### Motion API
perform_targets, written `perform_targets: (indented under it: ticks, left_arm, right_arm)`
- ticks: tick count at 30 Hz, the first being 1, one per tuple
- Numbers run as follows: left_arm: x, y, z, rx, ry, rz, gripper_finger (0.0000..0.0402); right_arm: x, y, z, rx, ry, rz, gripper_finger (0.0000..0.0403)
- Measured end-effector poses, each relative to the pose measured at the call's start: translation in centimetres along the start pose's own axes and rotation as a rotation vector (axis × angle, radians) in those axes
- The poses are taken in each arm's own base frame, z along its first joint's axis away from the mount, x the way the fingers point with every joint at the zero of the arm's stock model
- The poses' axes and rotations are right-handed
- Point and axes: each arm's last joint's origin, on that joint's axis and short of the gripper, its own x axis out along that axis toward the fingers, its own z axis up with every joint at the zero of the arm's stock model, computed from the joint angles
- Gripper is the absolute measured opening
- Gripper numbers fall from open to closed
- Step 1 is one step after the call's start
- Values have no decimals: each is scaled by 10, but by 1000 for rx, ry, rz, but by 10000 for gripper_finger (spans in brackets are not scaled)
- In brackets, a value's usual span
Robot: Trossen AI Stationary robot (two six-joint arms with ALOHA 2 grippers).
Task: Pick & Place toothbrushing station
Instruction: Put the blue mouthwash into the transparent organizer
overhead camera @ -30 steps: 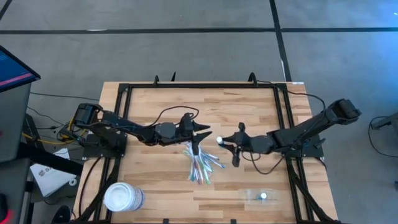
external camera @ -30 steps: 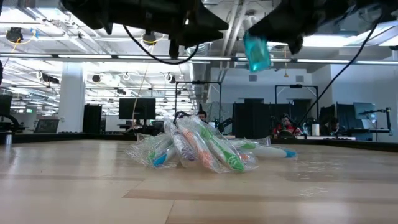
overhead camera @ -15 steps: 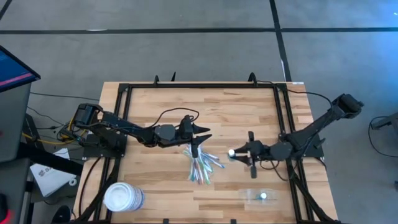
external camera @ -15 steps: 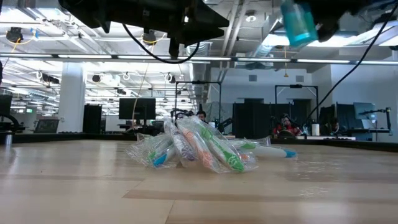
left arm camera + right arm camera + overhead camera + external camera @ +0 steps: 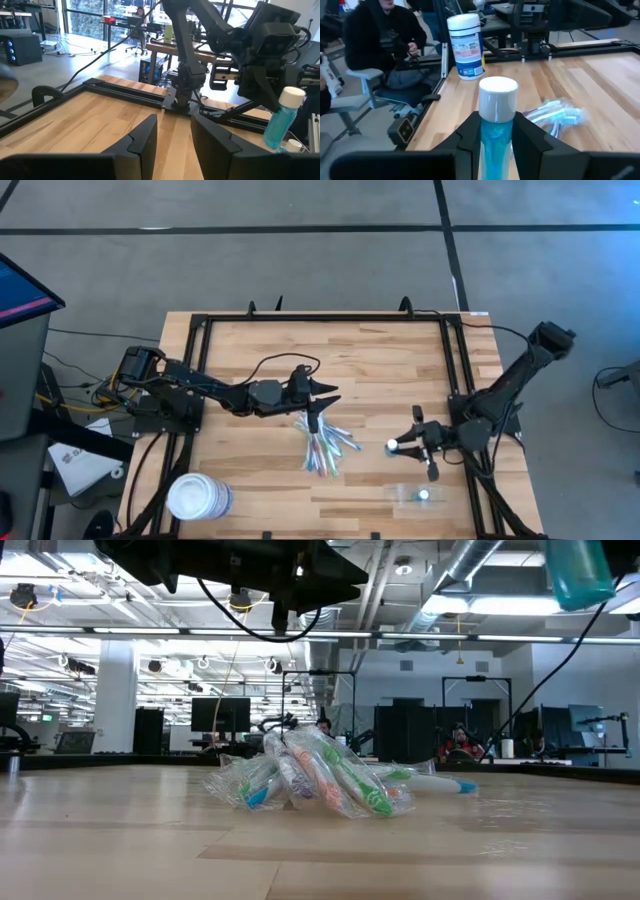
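The right gripper [image 5: 408,446] grips a blue bottle [image 5: 496,131] short of the clear toothbrushing station [image 5: 418,494], while the left gripper [image 5: 172,141] hovers part open.

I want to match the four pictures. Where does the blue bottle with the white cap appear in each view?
High view: blue bottle, only its cap showing, in the right gripper, right of the toothbrush pile.
Low view: top right corner.
Left wrist view: right edge.
Right wrist view: centre, between the fingers.
Shared landmark, except in the left wrist view: the toothbrush pile.
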Motion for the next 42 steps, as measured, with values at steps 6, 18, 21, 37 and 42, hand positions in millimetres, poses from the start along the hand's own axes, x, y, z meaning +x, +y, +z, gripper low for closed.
perform_targets:
  ticks: [6,18,21,37,42]
  left_arm:
    - [0,0,0,0,0,0,113]
    - [0,0,0,0,0,0,113]
    - [0,0,0,0,0,0,113]
    - [0,0,0,0,0,0,113]
    - [0,0,0,0,0,0,113]
  right_arm:
    - [-11,9,-7,-16,7,58,75]
    - [-30,21,-25,-18,39,134,75]
    - [-33,26,-29,-28,54,161,75]
    - [-36,43,-51,-16,97,162,75]
    - [-34,44,-56,-11,115,151,75]
